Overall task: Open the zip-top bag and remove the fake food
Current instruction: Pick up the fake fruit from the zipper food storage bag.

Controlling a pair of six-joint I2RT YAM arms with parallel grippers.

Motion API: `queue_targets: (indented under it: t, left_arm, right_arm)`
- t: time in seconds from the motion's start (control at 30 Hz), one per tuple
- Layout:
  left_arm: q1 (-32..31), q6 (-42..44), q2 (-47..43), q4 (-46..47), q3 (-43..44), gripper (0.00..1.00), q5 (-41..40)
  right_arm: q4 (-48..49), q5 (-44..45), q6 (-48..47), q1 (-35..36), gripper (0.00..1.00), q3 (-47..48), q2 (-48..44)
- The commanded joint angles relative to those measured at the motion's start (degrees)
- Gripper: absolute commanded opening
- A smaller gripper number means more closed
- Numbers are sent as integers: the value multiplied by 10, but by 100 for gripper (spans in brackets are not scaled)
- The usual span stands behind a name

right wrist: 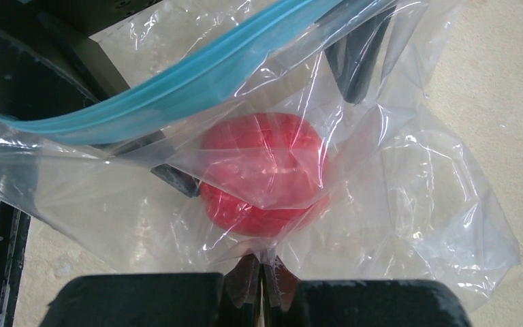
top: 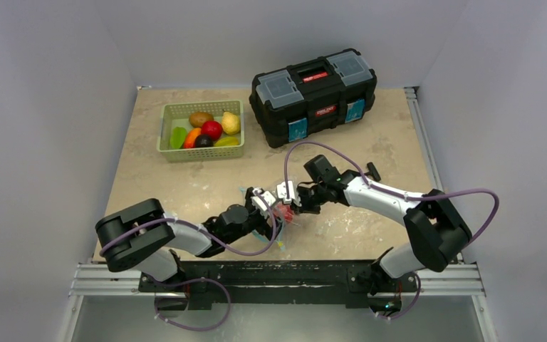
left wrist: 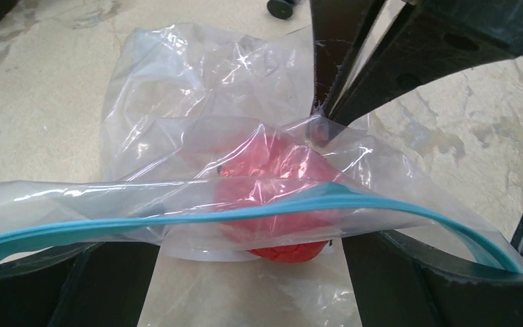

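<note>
Currently the right gripper [right wrist: 262, 283] is pinching tight on the clear wall of the zip-top bag [left wrist: 177, 88], lying at the near middle of the table [top: 185, 185]. The left gripper [left wrist: 252, 255] is gaping wide, with the teal zip strip [left wrist: 143, 221] draping across its fingers. One red fake food [right wrist: 262, 174] piece is sitting inside the bag, between both grippers.

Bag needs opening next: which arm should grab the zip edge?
Left. The left fingers stand open with the teal zip strip lying across them. The right fingers are shut on the zip-top bag beside the red fake food, anchoring it.
</note>
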Motion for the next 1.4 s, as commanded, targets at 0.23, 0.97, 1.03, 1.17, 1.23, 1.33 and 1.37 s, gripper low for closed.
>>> queue_targets:
  t: [0.23, 0.97, 1.03, 1.17, 1.23, 1.33, 1.37]
  left_arm:
    - [-22, 10, 51, 59, 54, 91, -68]
    - [-22, 46, 24, 94, -5, 3, -51]
    - [-22, 45, -13, 71, -11, 0, -34]
    - [-22, 35, -93, 4, -11, 0, -15]
    - [-22, 32, -121, -7, -16, 0, -14]
    - [-22, 27, -152, -17, -24, 0, -12]
    - [-22, 25, -158, -22, -27, 0, -10]
  right_arm:
    - [11, -62, 4, 42, 0, 24, 9]
    - [14, -66, 27, -9, 0, 27, -1]
    - [21, -52, 28, -12, 0, 23, -6]
    - [33, -31, 25, -14, 0, 13, -21]
    - [34, -25, 20, -13, 0, 12, -23]
    - [43, -7, 18, -13, 0, 6, -30]
    - [48, 1, 20, -14, 0, 3, -33]
